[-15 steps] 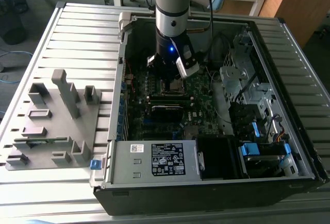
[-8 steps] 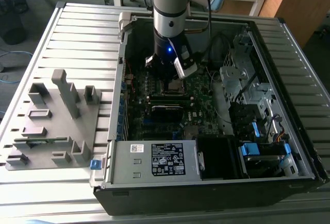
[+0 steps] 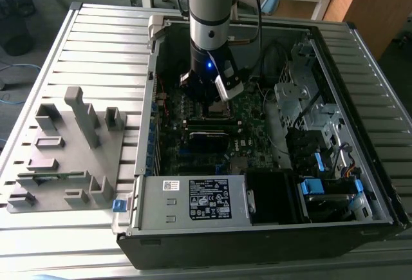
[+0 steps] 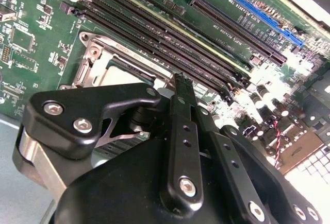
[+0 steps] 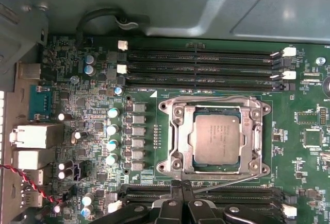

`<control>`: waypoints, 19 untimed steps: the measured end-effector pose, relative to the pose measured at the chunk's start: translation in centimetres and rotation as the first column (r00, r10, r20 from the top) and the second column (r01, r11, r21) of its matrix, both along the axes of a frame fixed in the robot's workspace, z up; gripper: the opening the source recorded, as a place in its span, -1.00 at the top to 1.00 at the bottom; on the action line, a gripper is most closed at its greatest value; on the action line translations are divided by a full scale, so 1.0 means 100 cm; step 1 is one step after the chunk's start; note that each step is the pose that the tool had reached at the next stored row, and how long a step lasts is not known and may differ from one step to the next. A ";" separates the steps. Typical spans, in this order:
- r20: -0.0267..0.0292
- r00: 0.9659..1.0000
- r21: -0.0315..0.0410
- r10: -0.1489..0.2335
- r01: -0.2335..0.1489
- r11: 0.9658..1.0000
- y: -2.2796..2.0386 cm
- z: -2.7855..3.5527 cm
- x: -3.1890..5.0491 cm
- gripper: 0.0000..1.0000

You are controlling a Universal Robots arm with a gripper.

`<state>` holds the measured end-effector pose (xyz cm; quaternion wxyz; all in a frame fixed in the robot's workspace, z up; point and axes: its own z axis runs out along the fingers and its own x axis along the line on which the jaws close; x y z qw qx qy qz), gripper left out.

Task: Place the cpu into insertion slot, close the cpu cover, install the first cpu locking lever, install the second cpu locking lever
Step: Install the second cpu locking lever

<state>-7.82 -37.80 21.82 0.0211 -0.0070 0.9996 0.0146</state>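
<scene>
The cpu [image 5: 216,134] sits in the insertion slot [image 5: 174,131] mid-motherboard with the thin springy cpu cover [image 5: 256,131] down around it, best pushed at its rim, while the gripper [image 5: 181,195], fingers closed empty, hovers beside the socket's edge.

Circuit board [image 5: 82,105]: dark green, dotted with small silver-topped cylinders. Chip [image 5: 215,134]: dull silver-grey top. Cover frame [image 5: 256,131] around it: silvery metal. Long slots [image 5: 206,69]: black, white clips at the ends. Gripper [image 4: 180,87]: matte black links, silver screw heads. Arm [image 3: 211,9]: silver-grey with a pale blue band. Computer case [image 3: 360,55]: grey. Slatted table [image 3: 96,55]: pale grey.
</scene>
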 end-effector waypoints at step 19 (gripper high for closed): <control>0.000 1.000 0.000 0.000 0.000 1.000 0.0000 -0.0028 -0.0001 0.79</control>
